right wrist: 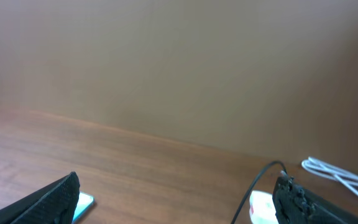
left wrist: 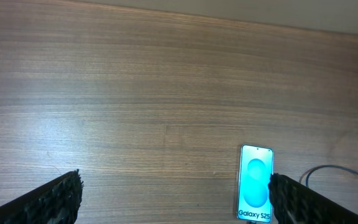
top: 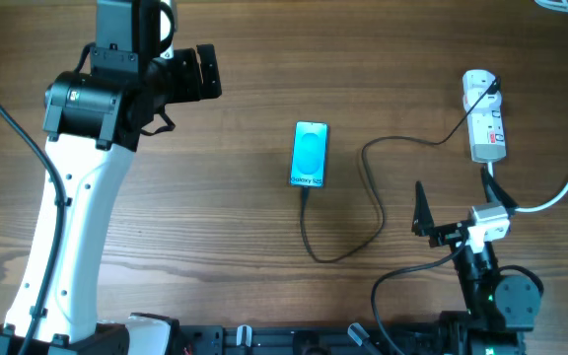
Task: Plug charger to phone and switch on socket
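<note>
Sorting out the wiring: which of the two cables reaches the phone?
The thin black cable: it loops from the power strip to the near edge of the phone. The thick white cord heads away to the right.

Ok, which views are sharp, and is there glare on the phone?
Overhead: sharp, evenly lit, phone screen bright, no obvious glare. Left wrist: table grain crisp, screen text readable. Right wrist: softer and dimmer, phone only a cropped sliver.

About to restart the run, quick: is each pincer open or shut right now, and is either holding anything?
Left pincer: open, holding nothing.
Right pincer: open, holding nothing.
</note>
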`<state>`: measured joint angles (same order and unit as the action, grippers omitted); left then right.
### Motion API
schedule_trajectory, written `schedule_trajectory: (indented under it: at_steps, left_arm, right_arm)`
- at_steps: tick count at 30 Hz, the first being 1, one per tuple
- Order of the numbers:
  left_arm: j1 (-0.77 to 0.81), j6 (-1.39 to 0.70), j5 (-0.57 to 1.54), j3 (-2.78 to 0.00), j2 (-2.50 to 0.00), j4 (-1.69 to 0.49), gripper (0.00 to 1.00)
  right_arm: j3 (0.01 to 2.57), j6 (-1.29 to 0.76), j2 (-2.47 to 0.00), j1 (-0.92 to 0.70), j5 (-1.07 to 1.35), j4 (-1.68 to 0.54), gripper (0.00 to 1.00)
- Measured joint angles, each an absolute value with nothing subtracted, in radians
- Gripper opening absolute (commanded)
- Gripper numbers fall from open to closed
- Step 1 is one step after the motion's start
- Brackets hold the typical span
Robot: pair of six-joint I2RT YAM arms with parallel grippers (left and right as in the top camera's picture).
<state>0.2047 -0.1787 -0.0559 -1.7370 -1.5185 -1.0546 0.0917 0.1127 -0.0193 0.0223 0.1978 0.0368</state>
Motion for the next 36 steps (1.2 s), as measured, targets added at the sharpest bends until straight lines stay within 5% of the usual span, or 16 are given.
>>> schedule_trajectory:
  at_steps: [11, 36]
  left_arm:
    - [0.205, -0.178, -0.056, -1.737, -1.518, -1.055, 1.0]
    - [0.205, -0.178, -0.056, -1.737, -1.518, -1.055, 1.0]
  right_arm:
    - [0.007, -0.037, -0.018, 0.022, 0.056, 0.049, 1.0]
    - [0.007, 0.006, -0.017, 0.022, 0.044, 0.0, 1.0]
